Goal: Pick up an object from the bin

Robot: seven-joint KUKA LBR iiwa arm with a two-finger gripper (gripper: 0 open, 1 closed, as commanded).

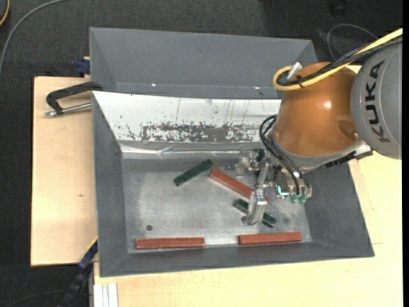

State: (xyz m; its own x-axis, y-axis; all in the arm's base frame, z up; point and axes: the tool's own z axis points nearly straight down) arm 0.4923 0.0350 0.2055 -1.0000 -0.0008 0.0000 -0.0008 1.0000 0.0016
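As arm (319,114) reaches in, gripper (255,215) hangs beside green block (241,204).

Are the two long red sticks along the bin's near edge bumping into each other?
Apart. The camera view shows the left red stick and the right red stick lying end to end with bare bin floor between them.

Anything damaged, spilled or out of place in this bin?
Only wear: a band of dark scuffs runs across the bin's back wall. The two red-brown bars along the front wall and the green bar lie loose on the floor, nothing odd.
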